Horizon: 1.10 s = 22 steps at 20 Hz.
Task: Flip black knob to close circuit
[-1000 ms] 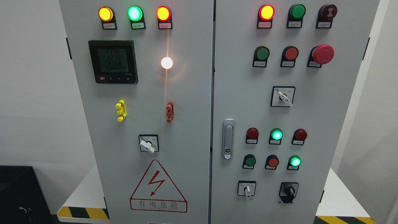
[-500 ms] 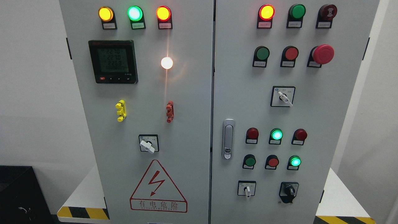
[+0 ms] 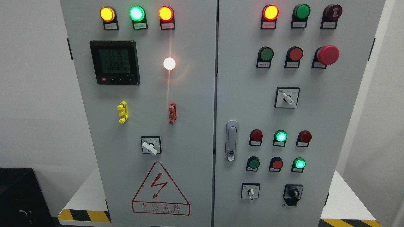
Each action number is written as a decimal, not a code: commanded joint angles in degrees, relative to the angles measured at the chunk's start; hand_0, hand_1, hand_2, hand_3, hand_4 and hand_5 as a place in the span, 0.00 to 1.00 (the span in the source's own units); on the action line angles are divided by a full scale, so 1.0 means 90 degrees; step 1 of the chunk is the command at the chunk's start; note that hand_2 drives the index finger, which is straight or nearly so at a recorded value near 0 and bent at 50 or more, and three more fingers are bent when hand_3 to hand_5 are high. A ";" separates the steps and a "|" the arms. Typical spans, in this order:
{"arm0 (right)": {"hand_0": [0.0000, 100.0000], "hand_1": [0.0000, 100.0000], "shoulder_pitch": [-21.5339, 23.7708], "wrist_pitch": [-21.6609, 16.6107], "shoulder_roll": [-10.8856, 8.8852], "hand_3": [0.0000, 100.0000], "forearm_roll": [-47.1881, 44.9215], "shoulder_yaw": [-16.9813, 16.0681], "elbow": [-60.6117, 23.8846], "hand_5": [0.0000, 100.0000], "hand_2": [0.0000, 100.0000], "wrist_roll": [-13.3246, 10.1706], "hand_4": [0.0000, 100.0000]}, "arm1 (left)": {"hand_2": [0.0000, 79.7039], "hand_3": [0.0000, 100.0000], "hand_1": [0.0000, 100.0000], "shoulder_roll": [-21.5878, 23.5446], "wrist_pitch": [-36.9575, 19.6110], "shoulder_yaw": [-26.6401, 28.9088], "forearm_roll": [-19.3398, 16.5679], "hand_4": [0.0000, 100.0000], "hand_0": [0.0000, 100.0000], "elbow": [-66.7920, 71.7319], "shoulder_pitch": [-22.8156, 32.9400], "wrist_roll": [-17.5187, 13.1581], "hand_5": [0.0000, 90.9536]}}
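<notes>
Black knob (image 3: 294, 192) sits low on the right door of the grey cabinet (image 3: 192, 94), at the bottom of the button field; I take it as my landmark. Its grip stands roughly upright, with nothing touching it. Just left of it is a white-handled selector (image 3: 250, 191); above it, a lit green lamp (image 3: 299, 164) and an unlit red button (image 3: 277, 164). Farther up-left is the chrome door latch (image 3: 231, 140), and well to the left, across the door seam, the red lightning warning triangle (image 3: 160, 189). Neither hand is in my view, so I cannot tell how the fingers are set.
</notes>
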 commanded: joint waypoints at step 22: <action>0.00 0.04 -0.0017 0.0374 0.0034 0.58 0.6074 -0.0952 -0.3704 0.41 0.34 -0.2839 0.51 | 0.00 0.00 0.56 0.0000 0.0004 0.0000 0.0004 0.00 0.12 -0.0195 0.0146 -0.0004 0.00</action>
